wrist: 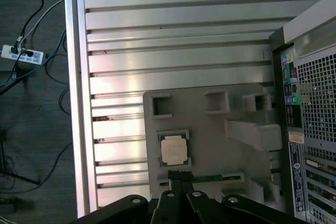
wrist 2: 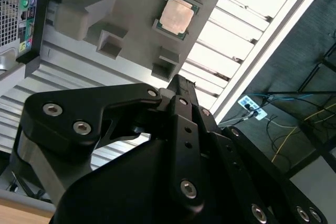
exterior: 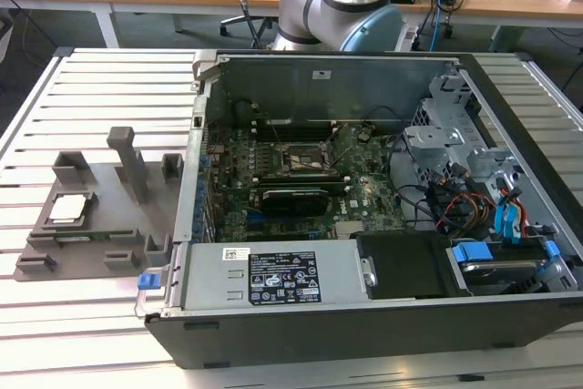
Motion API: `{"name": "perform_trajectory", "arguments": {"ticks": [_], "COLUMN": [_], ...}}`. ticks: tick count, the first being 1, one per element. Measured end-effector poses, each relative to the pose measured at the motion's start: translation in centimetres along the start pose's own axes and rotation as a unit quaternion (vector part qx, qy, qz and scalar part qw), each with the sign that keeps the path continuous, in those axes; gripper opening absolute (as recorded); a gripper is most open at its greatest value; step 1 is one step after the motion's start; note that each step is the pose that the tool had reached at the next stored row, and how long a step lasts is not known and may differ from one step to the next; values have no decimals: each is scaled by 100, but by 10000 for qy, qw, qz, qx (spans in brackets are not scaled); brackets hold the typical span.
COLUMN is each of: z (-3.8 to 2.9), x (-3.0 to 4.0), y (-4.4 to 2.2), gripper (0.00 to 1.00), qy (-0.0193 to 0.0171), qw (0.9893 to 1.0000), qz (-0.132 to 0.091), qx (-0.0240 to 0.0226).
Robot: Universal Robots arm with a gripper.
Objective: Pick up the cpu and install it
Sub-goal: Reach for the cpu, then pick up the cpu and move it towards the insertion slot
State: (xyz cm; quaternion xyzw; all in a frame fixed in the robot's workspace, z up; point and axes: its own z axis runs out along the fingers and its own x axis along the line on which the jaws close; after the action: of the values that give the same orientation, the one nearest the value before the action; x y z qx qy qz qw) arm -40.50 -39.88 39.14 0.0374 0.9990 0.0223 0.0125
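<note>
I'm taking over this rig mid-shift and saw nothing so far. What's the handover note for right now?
Gripper: shut, empty, over the tray, clear of the chip.
Chip: flat in its pocket on the grey tray, at the exterior view's left of the open computer case.
Socket: on the board inside the case.
Done: nothing. Left: pickup and install.

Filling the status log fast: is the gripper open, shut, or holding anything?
Gripper: shut, holding nothing; the cpu lies in the grey tray.
</note>
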Motion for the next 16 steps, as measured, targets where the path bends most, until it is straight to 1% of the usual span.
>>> {"name": "perform_trajectory", "arguments": {"ticks": [3,16], "z": [-1,-1], "x": [27,31], "y": [-3,-2], "gripper": [11,11], "qy": [0,0], "qw": [10000,10000], "qz": [0,0], "qx": [0,0]}}
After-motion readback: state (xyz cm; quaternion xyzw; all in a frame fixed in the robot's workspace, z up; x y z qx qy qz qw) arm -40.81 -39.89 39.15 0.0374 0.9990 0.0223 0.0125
